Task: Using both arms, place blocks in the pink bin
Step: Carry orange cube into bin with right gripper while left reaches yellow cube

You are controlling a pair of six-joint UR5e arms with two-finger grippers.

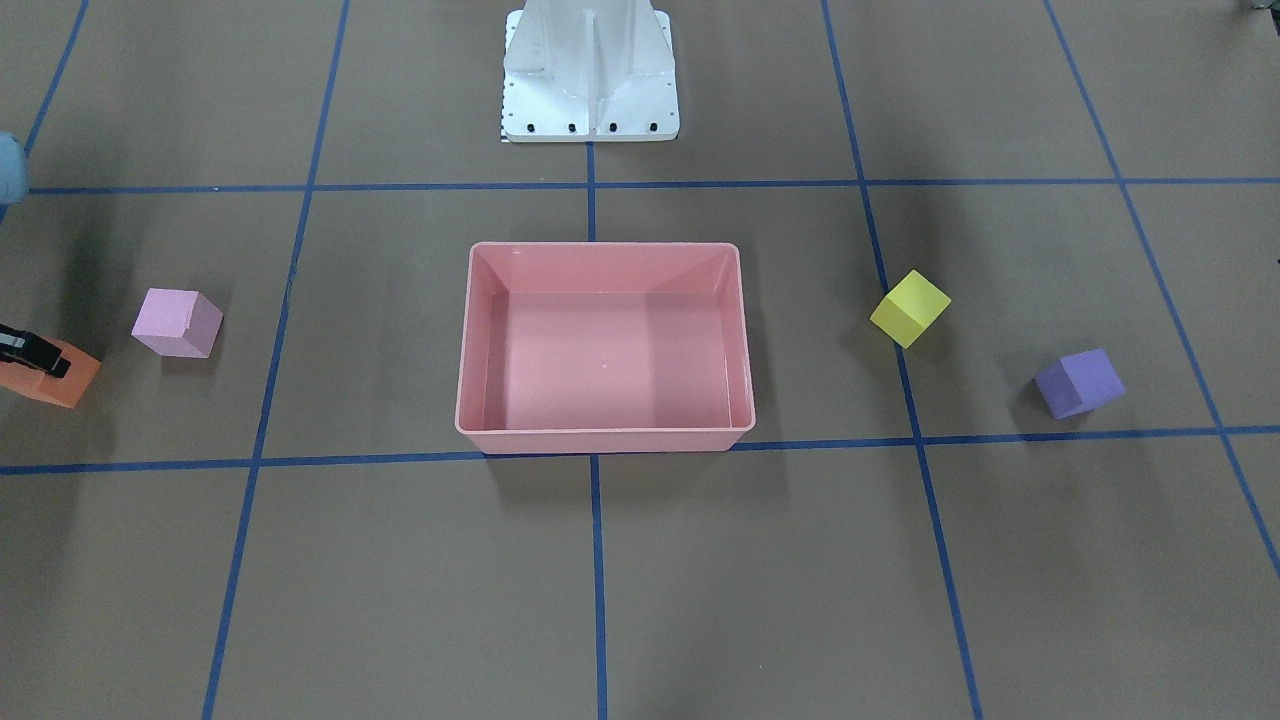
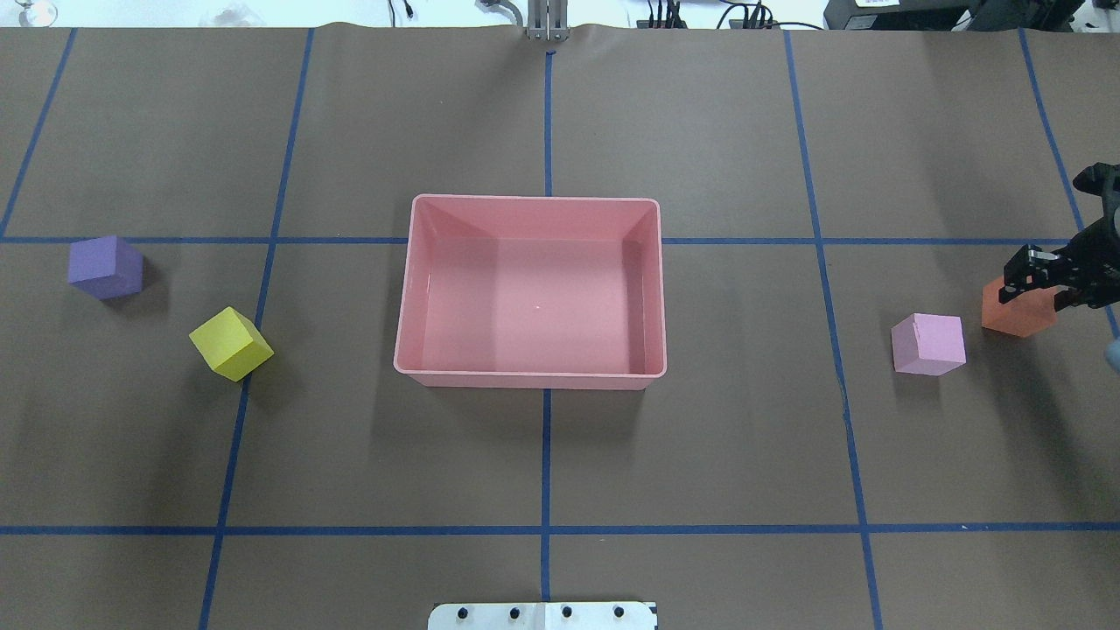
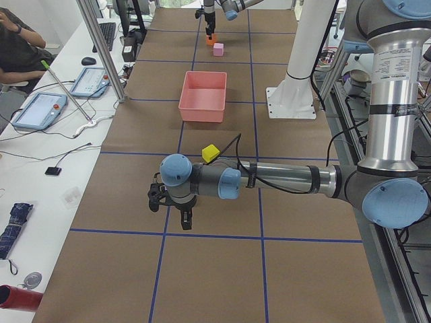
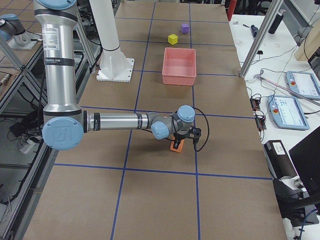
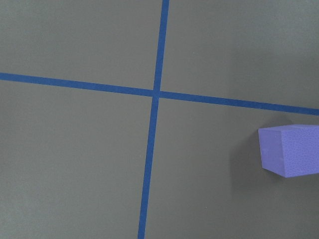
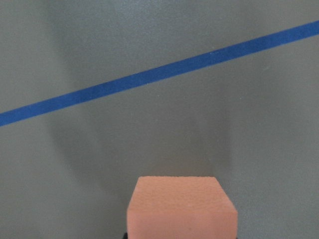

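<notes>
The pink bin (image 2: 534, 381) sits empty at the table's middle. In the overhead view my right gripper (image 2: 1034, 289) is at the far right edge, closing on the orange block (image 2: 1015, 318), which is low at the table. The light pink block (image 2: 927, 344) lies just inward of it. The yellow block (image 2: 230, 343) and purple block (image 2: 105, 267) lie on the opposite side. My left gripper (image 3: 180, 214) shows only in the exterior left view, hanging over the table; it is open. The left wrist view catches the purple block (image 5: 291, 150) at its right edge.
The white pedestal (image 1: 590, 80) stands behind the bin. Blue tape lines (image 2: 547, 455) grid the brown table. A side bench with tablets (image 3: 40, 109) and a seated person (image 3: 17, 47) runs along one long edge, with metal posts (image 3: 101, 47) at the table's border.
</notes>
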